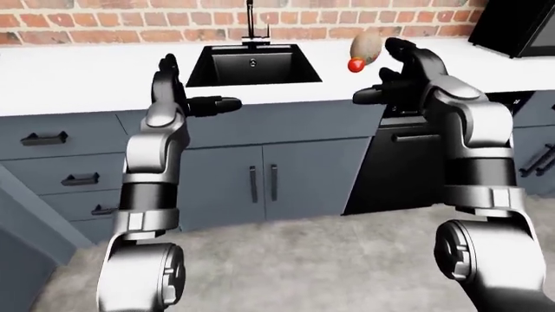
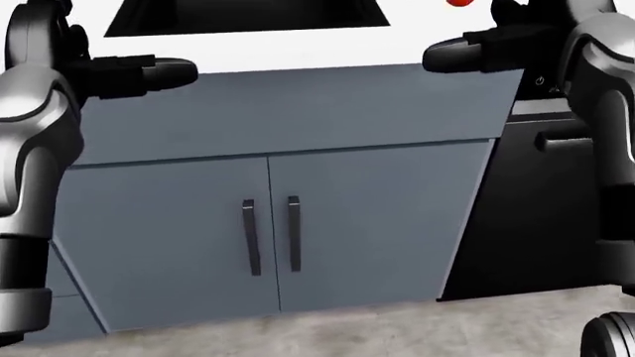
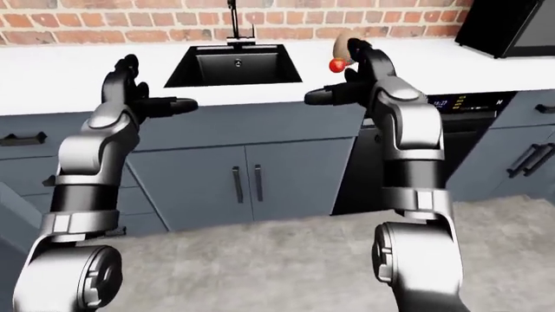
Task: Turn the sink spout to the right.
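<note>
The black sink (image 1: 252, 77) is set in the white counter (image 1: 78, 78) under a brick wall. Its thin dark spout (image 1: 250, 18) stands upright behind the basin, at the top of the left-eye view. My left hand (image 1: 215, 104) is raised at the counter's edge, left of the sink, open and empty, its fingers pointing right. My right hand (image 1: 375, 95) hangs open and empty at the same height, right of the sink. Both hands are well short of the spout. In the head view only the sink's lower edge (image 2: 248, 18) shows between the two hands.
A red tomato (image 1: 356, 65) and a brownish vegetable (image 1: 367, 45) lie on the counter just behind my right hand. A black dishwasher (image 1: 390, 169) stands under the counter at right, and grey double doors (image 1: 260, 175) under the sink. A black microwave (image 1: 520, 26) sits top right.
</note>
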Tool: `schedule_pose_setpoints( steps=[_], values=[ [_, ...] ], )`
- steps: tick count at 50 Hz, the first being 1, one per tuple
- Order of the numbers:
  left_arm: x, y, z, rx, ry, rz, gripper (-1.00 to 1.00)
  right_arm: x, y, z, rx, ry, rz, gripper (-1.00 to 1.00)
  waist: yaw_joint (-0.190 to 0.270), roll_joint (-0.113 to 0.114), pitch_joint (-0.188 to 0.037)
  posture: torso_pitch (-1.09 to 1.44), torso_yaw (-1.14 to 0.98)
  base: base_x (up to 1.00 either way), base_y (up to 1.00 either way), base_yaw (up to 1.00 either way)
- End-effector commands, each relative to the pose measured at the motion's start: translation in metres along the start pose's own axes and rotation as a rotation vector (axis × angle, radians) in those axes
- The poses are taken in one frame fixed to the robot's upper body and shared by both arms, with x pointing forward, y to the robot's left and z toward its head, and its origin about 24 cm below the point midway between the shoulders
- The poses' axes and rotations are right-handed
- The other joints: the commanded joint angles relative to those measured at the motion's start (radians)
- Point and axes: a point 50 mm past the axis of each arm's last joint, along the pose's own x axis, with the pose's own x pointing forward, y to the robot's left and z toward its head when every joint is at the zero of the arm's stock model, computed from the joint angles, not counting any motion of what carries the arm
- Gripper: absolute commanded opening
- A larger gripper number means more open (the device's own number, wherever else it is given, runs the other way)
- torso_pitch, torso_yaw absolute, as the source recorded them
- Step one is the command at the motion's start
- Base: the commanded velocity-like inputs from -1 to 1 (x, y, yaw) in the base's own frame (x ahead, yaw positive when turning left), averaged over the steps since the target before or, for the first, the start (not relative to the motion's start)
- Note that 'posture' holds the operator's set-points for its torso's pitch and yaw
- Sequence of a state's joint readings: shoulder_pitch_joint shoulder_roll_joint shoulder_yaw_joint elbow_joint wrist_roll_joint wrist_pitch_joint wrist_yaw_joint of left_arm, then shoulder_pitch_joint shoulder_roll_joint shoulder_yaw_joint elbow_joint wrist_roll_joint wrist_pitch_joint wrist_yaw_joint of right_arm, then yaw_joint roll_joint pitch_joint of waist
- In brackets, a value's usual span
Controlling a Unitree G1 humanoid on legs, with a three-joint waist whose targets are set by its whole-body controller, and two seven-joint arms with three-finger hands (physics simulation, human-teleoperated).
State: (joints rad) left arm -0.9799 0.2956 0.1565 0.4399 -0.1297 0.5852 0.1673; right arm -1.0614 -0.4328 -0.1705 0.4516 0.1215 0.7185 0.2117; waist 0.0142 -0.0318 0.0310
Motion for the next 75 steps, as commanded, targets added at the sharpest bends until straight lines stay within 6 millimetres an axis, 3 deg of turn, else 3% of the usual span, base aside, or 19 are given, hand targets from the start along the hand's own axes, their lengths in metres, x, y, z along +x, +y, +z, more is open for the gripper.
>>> schedule_pose_setpoints(
  steps=[1,3,4,6,13,17,18,20,27,31,32,33,39,45,61,69,73,74,75],
  values=[
    [-0.003,-0.003,0.025,-0.013,-0.103,-0.013,1.00,-0.005,-0.005,0.029,-0.016,-0.092,-0.018,1.00,-0.004,-0.006,-0.021,0.00,0.00,0.13,0.00,0.00],
    [-0.003,-0.003,0.025,-0.012,-0.103,-0.013,1.00,-0.005,-0.004,0.025,-0.016,-0.093,-0.018,1.00,-0.001,-0.072,-0.040,0.00,0.00,0.14,0.00,0.00],
    [-0.004,-0.003,0.026,-0.012,-0.104,-0.014,1.00,-0.005,-0.004,0.025,-0.017,-0.093,-0.017,1.00,-0.008,-0.028,-0.029,0.00,0.00,0.13,0.00,0.00],
    [-0.003,-0.003,0.025,-0.012,-0.102,-0.015,1.00,-0.006,-0.003,0.027,-0.020,-0.094,-0.016,1.00,-0.004,-0.040,-0.029,0.00,0.00,0.13,0.00,0.00],
    [-0.003,-0.004,0.026,-0.011,-0.103,-0.014,1.00,-0.005,-0.004,0.029,-0.023,-0.095,-0.017,1.00,-0.012,0.031,-0.012,0.00,0.00,0.16,0.00,0.00],
    [-0.003,-0.004,0.025,-0.011,-0.102,-0.014,1.00,-0.006,-0.004,0.033,-0.024,-0.093,-0.018,1.00,-0.024,0.137,-0.035,0.00,0.00,0.20,0.00,0.00],
    [-0.003,-0.004,0.025,-0.011,-0.102,-0.015,1.00,-0.007,-0.004,0.036,-0.023,-0.093,-0.018,1.00,-0.016,0.090,-0.022,0.00,0.00,0.23,0.00,0.00],
    [-0.003,-0.004,0.025,-0.011,-0.103,-0.015,1.00,-0.006,-0.003,0.032,-0.023,-0.094,-0.017,1.00,-0.020,0.100,-0.021,0.00,0.00,0.24,0.00,0.00],
    [-0.002,-0.002,0.026,-0.013,-0.103,-0.012,1.00,-0.005,-0.003,0.029,-0.024,-0.094,-0.016,1.00,-0.005,0.031,-0.017,0.00,0.00,0.24,0.00,0.00],
    [-0.002,-0.002,0.025,-0.014,-0.102,-0.011,1.00,-0.005,-0.003,0.030,-0.023,-0.096,-0.014,1.00,0.003,-0.079,-0.039,0.00,0.00,0.25,0.00,0.00],
    [-0.002,-0.002,0.025,-0.014,-0.102,-0.011,1.00,-0.005,-0.003,0.030,-0.024,-0.095,-0.014,1.00,-0.004,-0.024,-0.023,0.00,0.00,0.26,0.00,0.00],
    [-0.002,-0.001,0.025,-0.015,-0.102,-0.010,1.00,-0.006,-0.003,0.036,-0.023,-0.096,-0.014,1.00,0.003,-0.046,-0.024,0.00,0.00,0.27,0.00,0.00],
    [-0.001,0.001,0.027,-0.020,-0.102,-0.005,1.00,-0.007,-0.003,0.037,-0.021,-0.096,-0.014,1.00,-0.012,0.007,-0.015,0.00,0.00,0.26,0.00,0.00],
    [-0.001,0.002,0.028,-0.022,-0.103,-0.003,1.00,-0.007,-0.003,0.039,-0.022,-0.098,-0.016,1.00,-0.038,0.116,-0.038,0.00,0.00,0.30,0.00,0.00],
    [0.004,0.009,0.029,-0.019,-0.104,0.012,1.00,-0.007,-0.002,0.050,-0.031,-0.101,-0.016,1.00,0.006,-0.045,-0.020,0.00,0.00,0.33,0.00,0.00],
    [0.003,0.011,0.033,-0.022,-0.108,0.016,1.00,-0.007,-0.001,0.048,-0.034,-0.101,-0.015,1.00,-0.021,0.034,-0.015,0.00,0.00,0.34,0.00,0.00],
    [0.004,0.012,0.034,-0.021,-0.110,0.019,1.00,-0.007,-0.001,0.047,-0.032,-0.096,-0.014,1.00,-0.032,0.132,-0.063,0.00,0.00,0.34,0.00,0.00],
    [0.004,0.012,0.035,-0.021,-0.111,0.018,1.00,-0.006,-0.001,0.044,-0.032,-0.096,-0.014,1.00,-0.021,0.098,-0.023,0.00,0.00,0.34,0.00,0.00],
    [0.003,0.012,0.035,-0.022,-0.111,0.018,1.00,-0.006,-0.001,0.041,-0.031,-0.096,-0.014,1.00,-0.031,0.115,-0.012,0.00,0.00,0.34,0.00,0.00]
  ],
)
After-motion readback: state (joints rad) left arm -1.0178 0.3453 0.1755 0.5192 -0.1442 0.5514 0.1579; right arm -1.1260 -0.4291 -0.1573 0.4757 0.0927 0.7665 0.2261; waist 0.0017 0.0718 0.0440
